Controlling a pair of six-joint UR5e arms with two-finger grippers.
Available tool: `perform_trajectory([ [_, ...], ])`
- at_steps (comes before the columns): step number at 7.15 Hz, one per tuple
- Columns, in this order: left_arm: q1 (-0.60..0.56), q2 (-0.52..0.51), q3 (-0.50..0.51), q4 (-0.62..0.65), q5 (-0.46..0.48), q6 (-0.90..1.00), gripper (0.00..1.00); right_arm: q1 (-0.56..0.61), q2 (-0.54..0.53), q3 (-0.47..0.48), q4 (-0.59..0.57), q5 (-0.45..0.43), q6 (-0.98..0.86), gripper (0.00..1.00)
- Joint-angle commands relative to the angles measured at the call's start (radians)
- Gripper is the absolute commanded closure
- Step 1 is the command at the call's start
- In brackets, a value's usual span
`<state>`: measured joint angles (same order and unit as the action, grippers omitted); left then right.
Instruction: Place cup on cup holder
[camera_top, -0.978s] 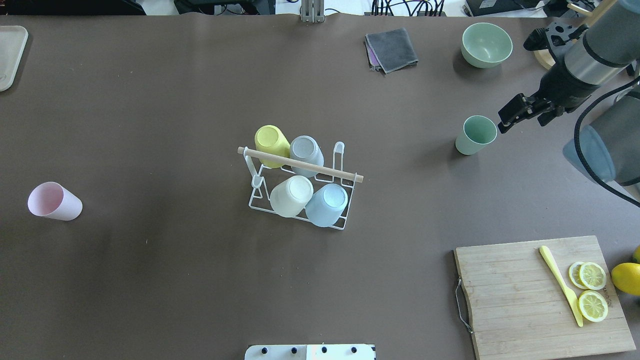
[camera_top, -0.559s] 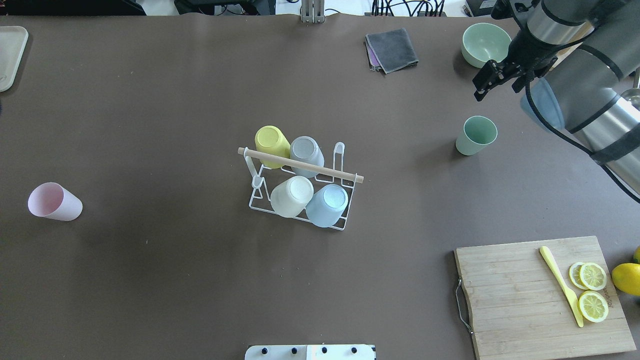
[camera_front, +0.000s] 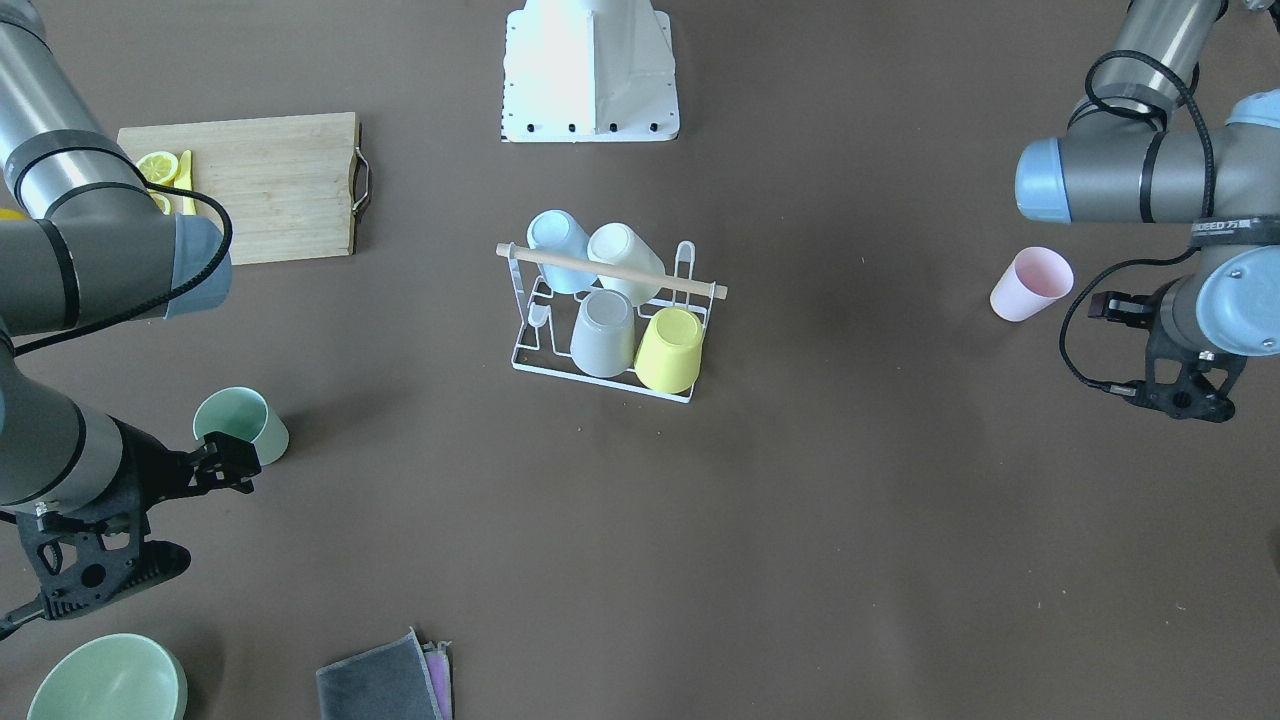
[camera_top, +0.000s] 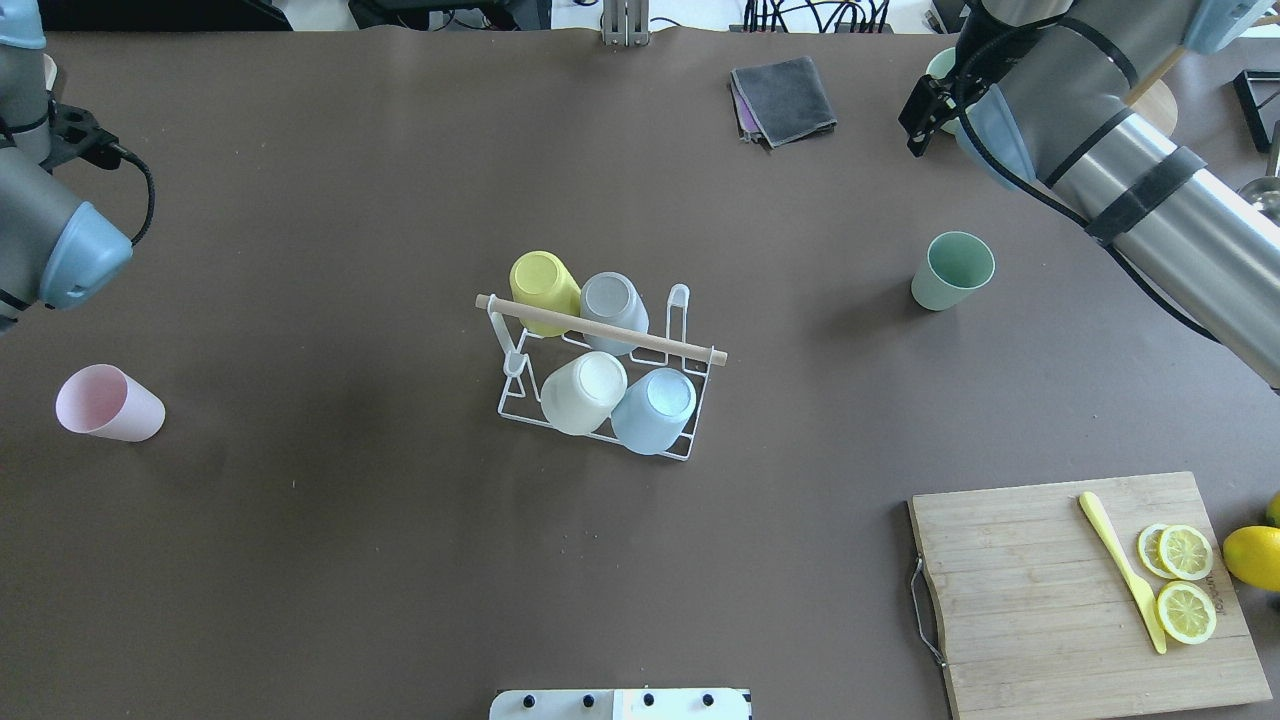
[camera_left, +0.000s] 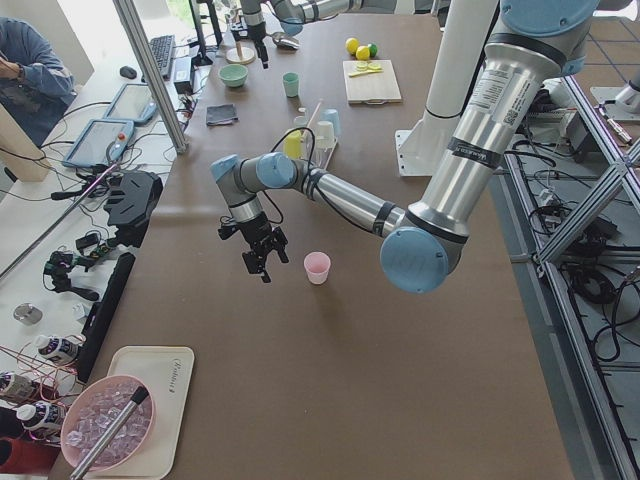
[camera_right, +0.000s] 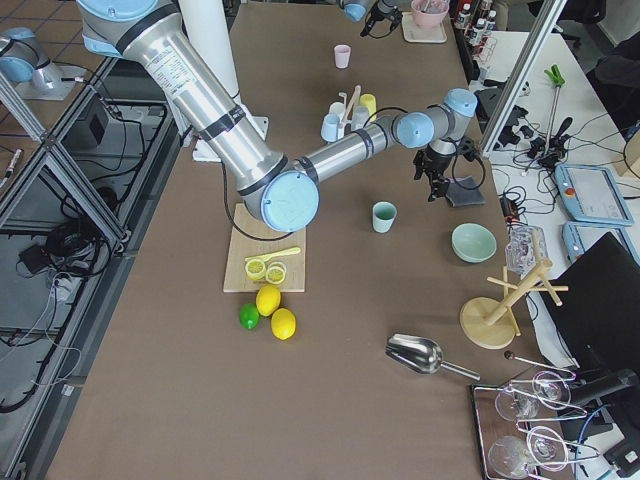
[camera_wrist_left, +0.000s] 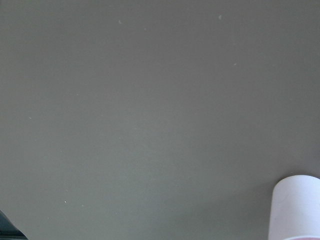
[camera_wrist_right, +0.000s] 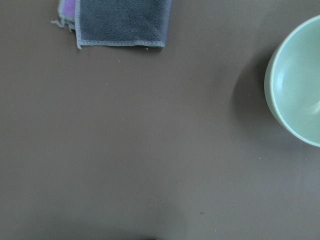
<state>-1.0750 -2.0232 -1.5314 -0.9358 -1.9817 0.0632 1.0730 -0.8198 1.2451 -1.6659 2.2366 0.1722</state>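
Observation:
The white wire cup holder (camera_top: 690, 452) with a wooden rod handle stands mid-table and also shows in the front view (camera_front: 522, 360). It holds yellow, grey, cream and light blue cups upside down. A green cup (camera_top: 952, 270) stands upright to its right. A pink cup (camera_top: 108, 403) stands far left and shows in the left wrist view (camera_wrist_left: 295, 207). My right gripper (camera_front: 228, 467) is open and empty, raised above the table between the cloth and the bowl. My left gripper (camera_left: 264, 256) hangs open and empty beside the pink cup, apart from it.
A grey cloth (camera_top: 785, 98) and a green bowl (camera_front: 105, 680) lie at the far right. A wooden cutting board (camera_top: 1040, 590) with lemon slices and a yellow knife sits near right, with a lemon (camera_top: 1255, 555) beside it. A tray (camera_top: 20, 110) is far left.
My right arm has swung from beside the green cup away towards the bowl and cloth. My left arm has come into the overhead view at the top left. No cup has moved.

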Motion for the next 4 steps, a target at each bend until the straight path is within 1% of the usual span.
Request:
perform_trajectory([
  [1,0.07,-0.096,0.054,0.088,-0.023,0.0,0.01,-0.062,0.091,-0.177,0.006,-0.037,-0.058,0.0],
  [2,0.087,-0.148,0.136,0.129,-0.137,-0.002,0.01,-0.077,0.135,-0.261,0.005,-0.037,-0.075,0.0],
  [3,0.089,-0.175,0.199,0.155,-0.223,0.003,0.01,-0.079,0.145,-0.3,-0.006,-0.032,-0.086,0.0],
  [4,0.127,-0.227,0.241,0.207,-0.221,0.004,0.01,-0.082,0.159,-0.323,-0.044,-0.026,-0.108,0.0],
])
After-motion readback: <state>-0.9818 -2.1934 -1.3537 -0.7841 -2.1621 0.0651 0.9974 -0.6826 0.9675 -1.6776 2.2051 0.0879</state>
